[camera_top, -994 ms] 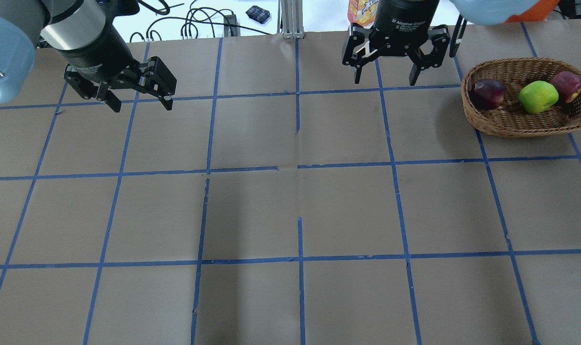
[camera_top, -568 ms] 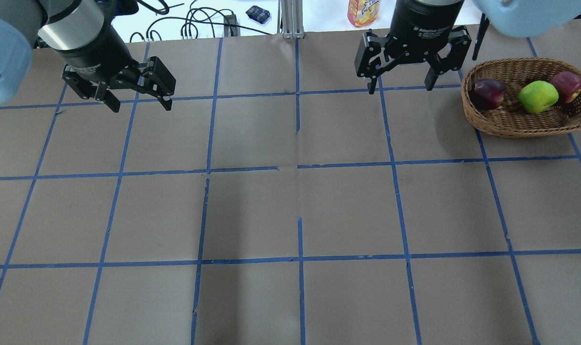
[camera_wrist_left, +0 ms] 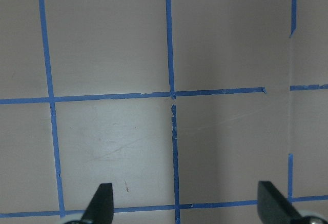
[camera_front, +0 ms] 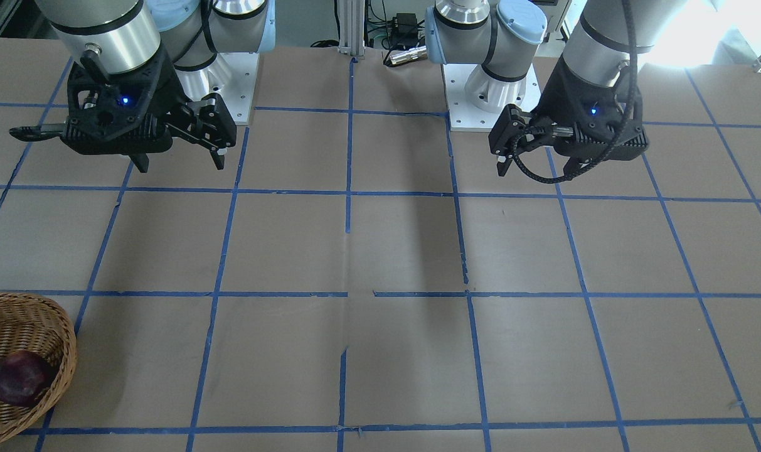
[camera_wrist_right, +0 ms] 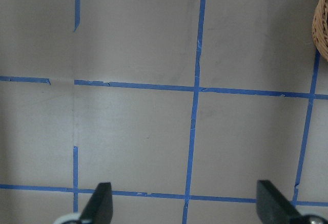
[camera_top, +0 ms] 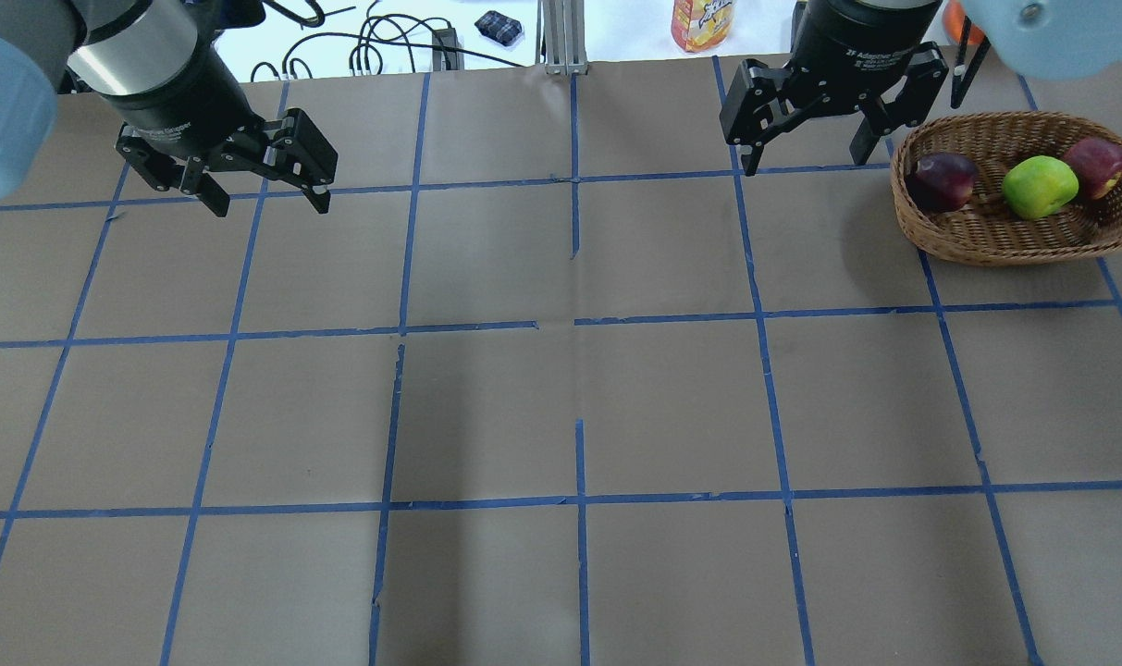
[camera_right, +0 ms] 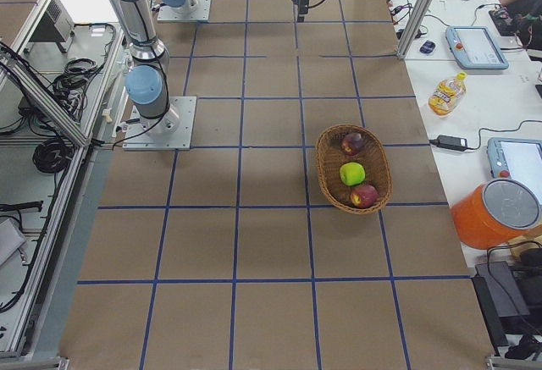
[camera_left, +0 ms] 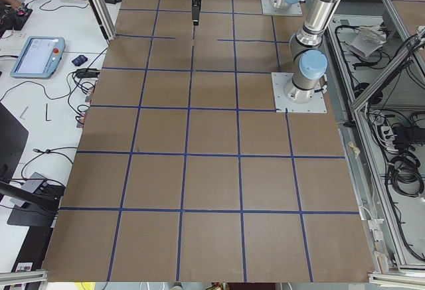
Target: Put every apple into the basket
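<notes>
The brown wicker basket (camera_top: 986, 242) stands at the table's far right. In it lie the dark maroon apple (camera_top: 942, 180), the green apple (camera_top: 1039, 186) and the red apple (camera_top: 1097, 166). The exterior right view shows the basket (camera_right: 326, 167) with all three apples inside. My right gripper (camera_top: 806, 162) is open and empty, hovering just left of the basket. Its wrist view shows the basket's rim (camera_wrist_right: 320, 24) at the right edge. My left gripper (camera_top: 269, 205) is open and empty over the far left of the table.
An orange drink bottle (camera_top: 702, 23) and cables (camera_top: 376, 42) lie beyond the table's far edge. The arm bases (camera_front: 487, 88) stand at the robot's side. Brown paper with blue tape lines (camera_top: 579, 324) covers the table.
My right gripper has moved to the right, closer to the basket, still open. My left gripper has hardly moved. The apples lie as before.
</notes>
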Robot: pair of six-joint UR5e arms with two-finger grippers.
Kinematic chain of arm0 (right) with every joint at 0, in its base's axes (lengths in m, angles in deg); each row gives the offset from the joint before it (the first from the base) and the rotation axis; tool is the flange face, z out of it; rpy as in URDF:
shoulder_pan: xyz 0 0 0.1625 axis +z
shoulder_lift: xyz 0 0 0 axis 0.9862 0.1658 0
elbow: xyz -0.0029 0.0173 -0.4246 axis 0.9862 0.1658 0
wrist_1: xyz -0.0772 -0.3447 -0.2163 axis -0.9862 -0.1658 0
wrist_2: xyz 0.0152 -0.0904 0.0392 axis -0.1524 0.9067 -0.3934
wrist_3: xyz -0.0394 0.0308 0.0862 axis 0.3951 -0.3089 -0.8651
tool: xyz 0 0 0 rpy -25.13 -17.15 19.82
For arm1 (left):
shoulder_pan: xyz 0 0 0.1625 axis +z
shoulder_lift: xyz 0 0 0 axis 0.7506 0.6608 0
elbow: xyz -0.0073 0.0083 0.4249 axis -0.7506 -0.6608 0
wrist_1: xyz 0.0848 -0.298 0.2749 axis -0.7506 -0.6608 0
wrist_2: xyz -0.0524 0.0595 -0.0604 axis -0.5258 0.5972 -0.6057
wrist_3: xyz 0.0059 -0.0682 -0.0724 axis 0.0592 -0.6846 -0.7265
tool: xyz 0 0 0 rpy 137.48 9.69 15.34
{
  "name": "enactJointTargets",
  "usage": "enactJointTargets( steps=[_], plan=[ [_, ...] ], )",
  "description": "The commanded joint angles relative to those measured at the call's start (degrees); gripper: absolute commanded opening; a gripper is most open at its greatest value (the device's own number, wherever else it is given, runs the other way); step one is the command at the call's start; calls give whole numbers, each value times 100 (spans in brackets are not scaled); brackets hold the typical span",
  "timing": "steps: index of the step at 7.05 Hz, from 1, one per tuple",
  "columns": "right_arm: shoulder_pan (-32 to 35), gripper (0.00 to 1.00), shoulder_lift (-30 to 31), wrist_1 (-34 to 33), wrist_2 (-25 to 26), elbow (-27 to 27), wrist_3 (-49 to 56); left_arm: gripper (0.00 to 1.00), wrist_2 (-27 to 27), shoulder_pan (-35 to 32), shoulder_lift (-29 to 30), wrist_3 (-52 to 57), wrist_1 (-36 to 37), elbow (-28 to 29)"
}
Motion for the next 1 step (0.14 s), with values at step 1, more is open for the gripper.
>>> enactJointTargets(
  steps=[1],
  plan=[
    [8, 100, 18, -5, -5, 0, 1, 100, 2, 2, 16, 0, 2, 5]
  ],
)
